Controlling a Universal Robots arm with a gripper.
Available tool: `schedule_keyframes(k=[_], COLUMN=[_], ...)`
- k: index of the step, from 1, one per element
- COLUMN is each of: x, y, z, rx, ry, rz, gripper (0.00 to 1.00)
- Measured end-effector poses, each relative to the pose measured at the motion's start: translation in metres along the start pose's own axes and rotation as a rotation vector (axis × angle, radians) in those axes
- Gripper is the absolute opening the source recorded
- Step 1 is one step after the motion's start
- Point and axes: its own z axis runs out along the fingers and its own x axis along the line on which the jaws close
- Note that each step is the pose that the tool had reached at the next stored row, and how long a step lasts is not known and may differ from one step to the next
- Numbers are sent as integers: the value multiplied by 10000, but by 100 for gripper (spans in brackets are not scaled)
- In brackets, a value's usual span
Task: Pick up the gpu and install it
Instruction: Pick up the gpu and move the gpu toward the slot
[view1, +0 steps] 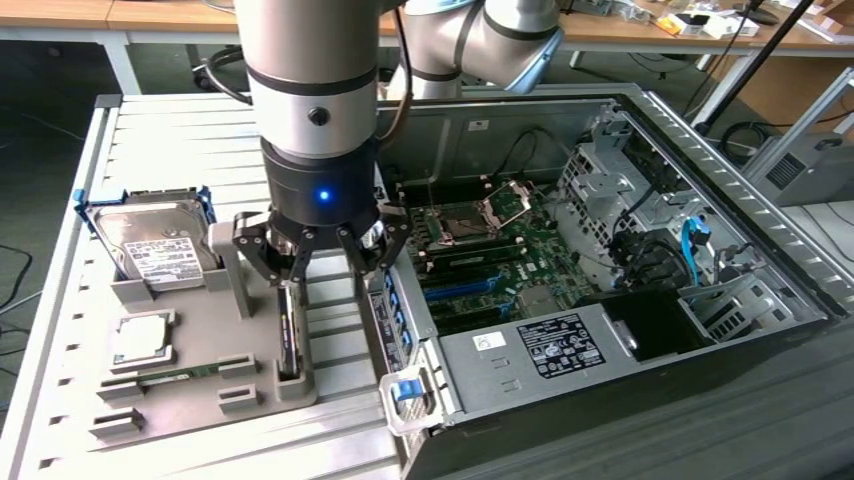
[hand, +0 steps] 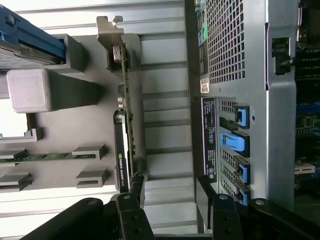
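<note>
I see my gripper (view1: 324, 270) released, black fingers spread just above the gpu (view1: 288, 335). It's a thin dark card with a silver bracket (hand: 111, 25), on edge in a matte grey holder (view1: 187, 310).

Camera setup: two views, referenced to the computer case (view1: 497, 385).

Exterior view: set high, off the arm, looking obliquely down into the open case. It stands far enough back to take in the whole case and the grey holder tray (view1: 200, 305) beside it, on the exterior view's left of the case. Wrist view: sits behind the gripper (hand: 170, 178), facing down along the fingers (hand: 137, 187) — close in, framing the strip of tray next to the case's perforated wall. Shared ground: the gpu (view1: 288, 335) on edge in its tray slot, the blue latches (view1: 392, 320) on the case wall, the gripper itself.
</note>
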Motion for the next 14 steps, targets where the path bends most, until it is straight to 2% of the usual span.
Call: schedule_keyframes(k=[14], x=[187], y=[86], z=[45], rx=[1], ry=[-1], rz=[0], gripper=[54])
